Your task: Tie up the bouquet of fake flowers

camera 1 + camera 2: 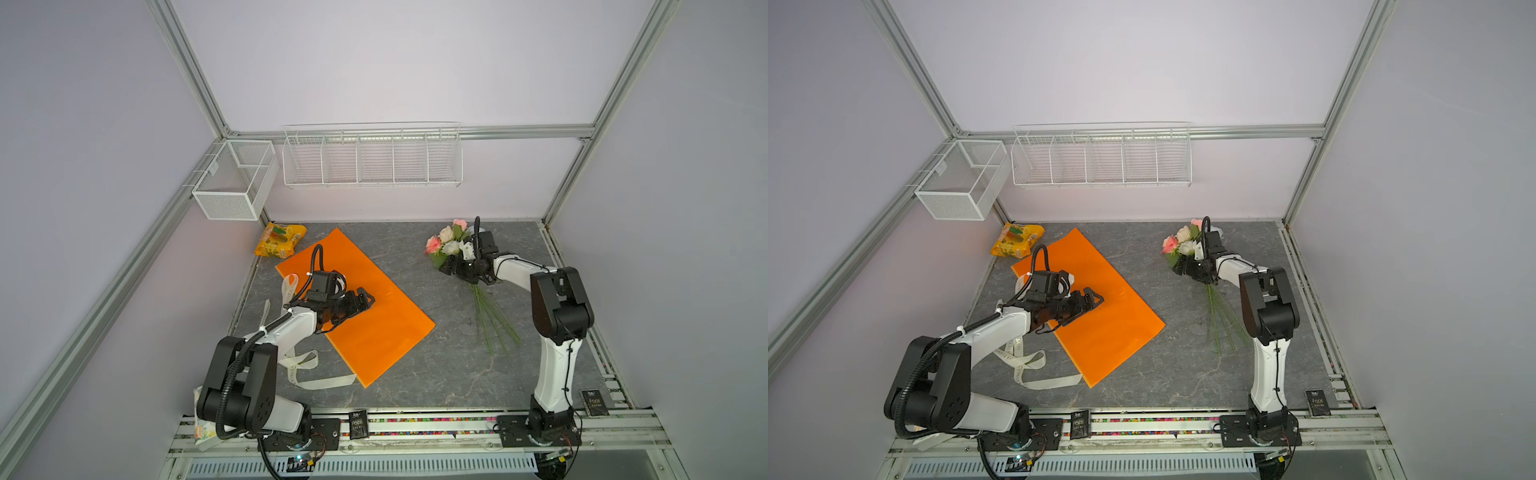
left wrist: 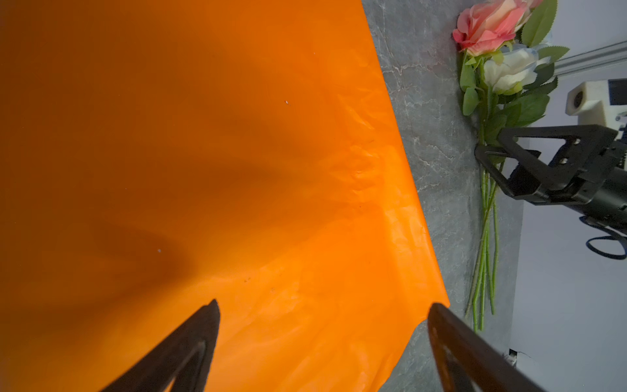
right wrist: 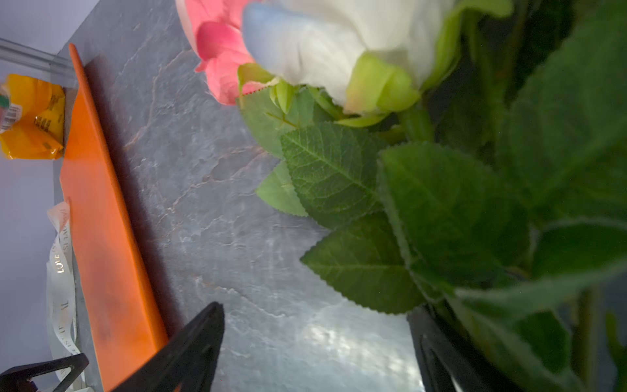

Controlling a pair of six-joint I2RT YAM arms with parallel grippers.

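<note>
Right gripper (image 1: pixel 449 266) on the far right of the grey table (image 1: pixel 436 374), jaws spread wide and holding nothing, low beside the bouquet of fake flowers (image 1: pixel 448 246) just below the blooms. Seen from the right wrist, leaves pressed against one finger (image 3: pixel 434 353), bare table in the gap between the jaws. Bouquet lying flat, heads toward the far wall, thin stems fanning apart toward the near edge, well apart from the orange paper wrap (image 1: pixel 374 328) at centre left. Left gripper (image 1: pixel 366 300), also wide and empty, low over that sheet; contact unclear. Cream ribbon (image 1: pixel 305 365) loose at near left, partly under the left arm. Likely trouble: closing on leaves instead of stems, so splayed stems slipping out or left behind; dragging the flowers across the table and scattering the bunch; creasing or shoving the thin paper if pressed; snagging the ribbon with the left arm.
</note>
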